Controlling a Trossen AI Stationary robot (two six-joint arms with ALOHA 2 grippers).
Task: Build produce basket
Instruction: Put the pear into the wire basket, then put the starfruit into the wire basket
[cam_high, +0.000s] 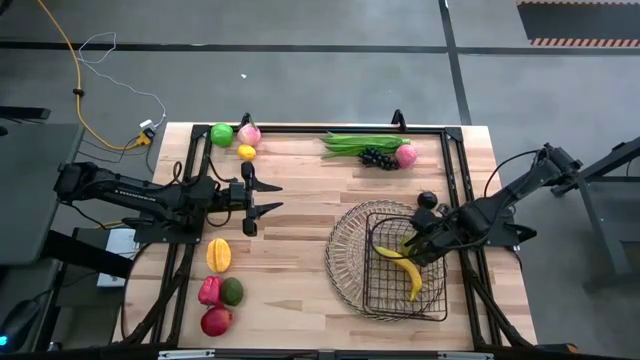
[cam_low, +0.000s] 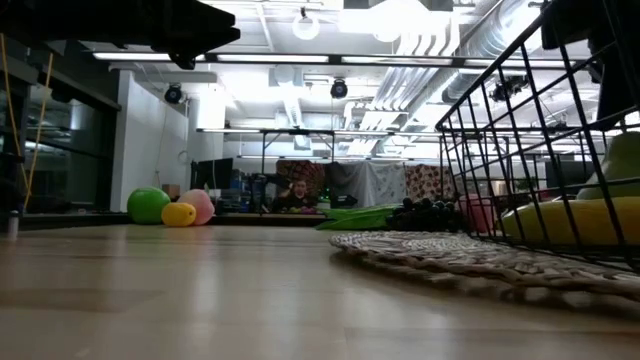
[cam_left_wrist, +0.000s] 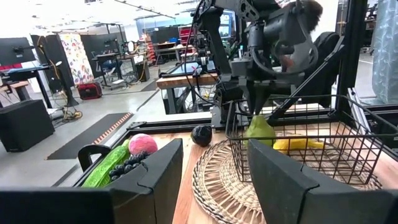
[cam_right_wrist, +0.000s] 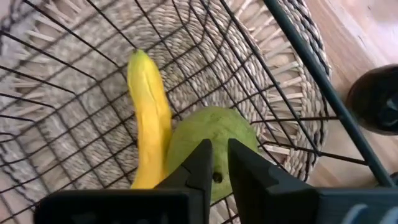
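The basket (cam_high: 405, 268) is dark wire and stands on a round woven mat (cam_high: 345, 255) at the table's right. In it lie a yellow banana (cam_right_wrist: 149, 112) and a green pear-shaped fruit (cam_right_wrist: 211, 140), side by side. My right gripper (cam_right_wrist: 220, 168) points steeply down inside the basket, right over the green fruit (cam_left_wrist: 260, 130). Its fingers stand a narrow gap apart, with the fruit's dark stem end (cam_right_wrist: 216, 177) showing between them. My left gripper (cam_high: 265, 197) waits open and level over the table's left half, with nothing between its fingers. My right gripper comes from above at the top of the green fruit (cam_right_wrist: 205, 134), one finger on each side of the stem end. The fruit rests on the basket floor against the banana. Whether the fingers touch it, I cannot tell.
A green apple (cam_high: 221, 133), a pink peach (cam_high: 249, 133) and a lemon (cam_high: 246, 152) lie far left. Green beans (cam_high: 360, 143), grapes (cam_high: 377, 157) and another peach (cam_high: 405, 155) lie at the far middle. A yellow star fruit (cam_high: 218, 255), avocado (cam_high: 231, 291) and red apple (cam_high: 216, 320) lie near left.
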